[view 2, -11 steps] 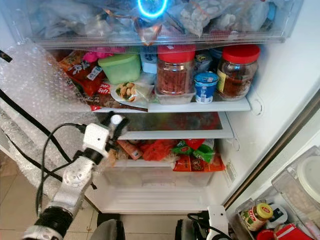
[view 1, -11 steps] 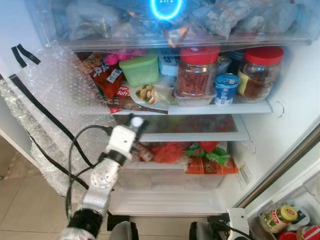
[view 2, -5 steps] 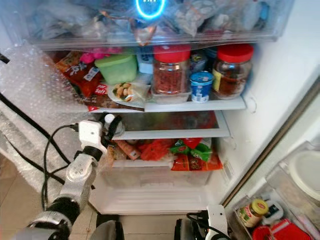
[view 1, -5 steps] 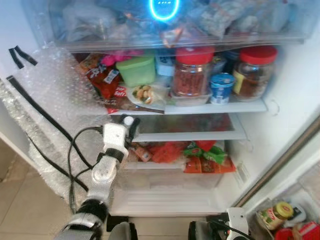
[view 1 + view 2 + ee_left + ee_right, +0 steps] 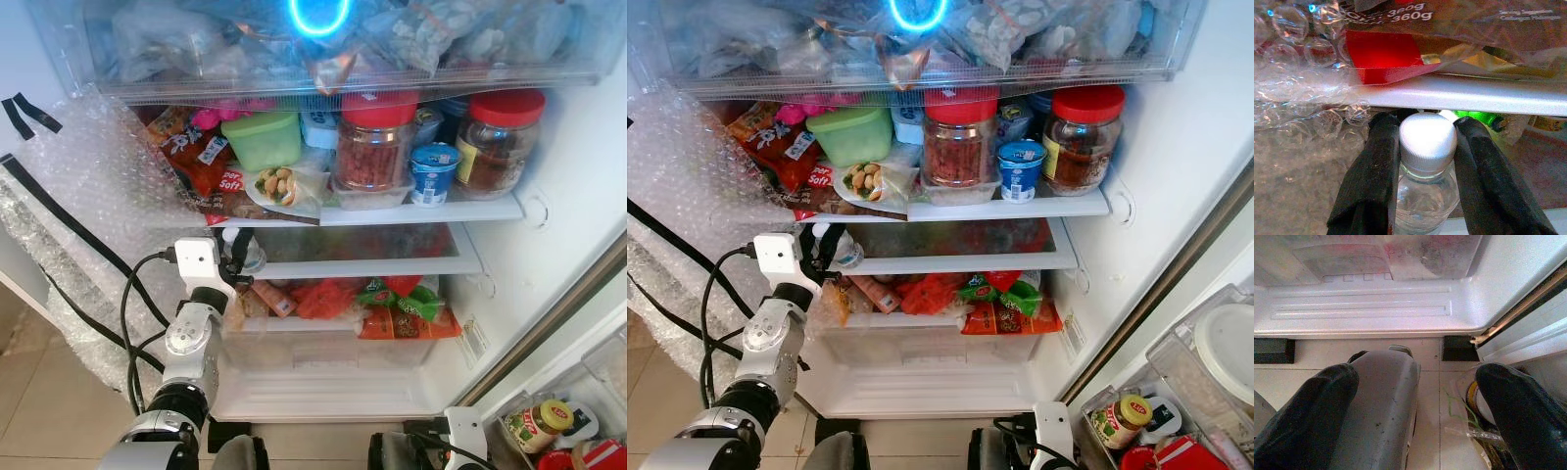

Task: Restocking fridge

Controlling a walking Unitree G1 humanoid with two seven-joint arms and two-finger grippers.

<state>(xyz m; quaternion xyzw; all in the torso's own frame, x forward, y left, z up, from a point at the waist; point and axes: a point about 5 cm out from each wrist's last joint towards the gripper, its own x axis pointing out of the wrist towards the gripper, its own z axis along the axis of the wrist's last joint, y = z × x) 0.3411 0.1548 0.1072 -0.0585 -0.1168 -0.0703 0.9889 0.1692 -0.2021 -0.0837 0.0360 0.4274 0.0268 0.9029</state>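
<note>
A small clear bottle (image 5: 246,255) with a white cap (image 5: 1427,142) leans over at the left end of the fridge's glass middle shelf (image 5: 362,250). My left gripper (image 5: 238,247) is shut on the bottle's neck, a black finger (image 5: 1376,166) on either side, just under the upper shelf's white edge (image 5: 1459,98). My right gripper (image 5: 1418,374) hangs low by the floor below the fridge, its fingers wide apart around nothing.
The upper shelf carries a green box (image 5: 263,137), two red-lidded jars (image 5: 377,142), a blue cup (image 5: 435,173) and snack bags (image 5: 201,157). Snack packs (image 5: 392,308) fill the drawer below. Bubble wrap (image 5: 88,196) covers the left wall. The door rack (image 5: 544,423) holds jars.
My left arm has drawn in and shifted left with the bottle, toward the shelf's left end. The camera has also moved slightly.
</note>
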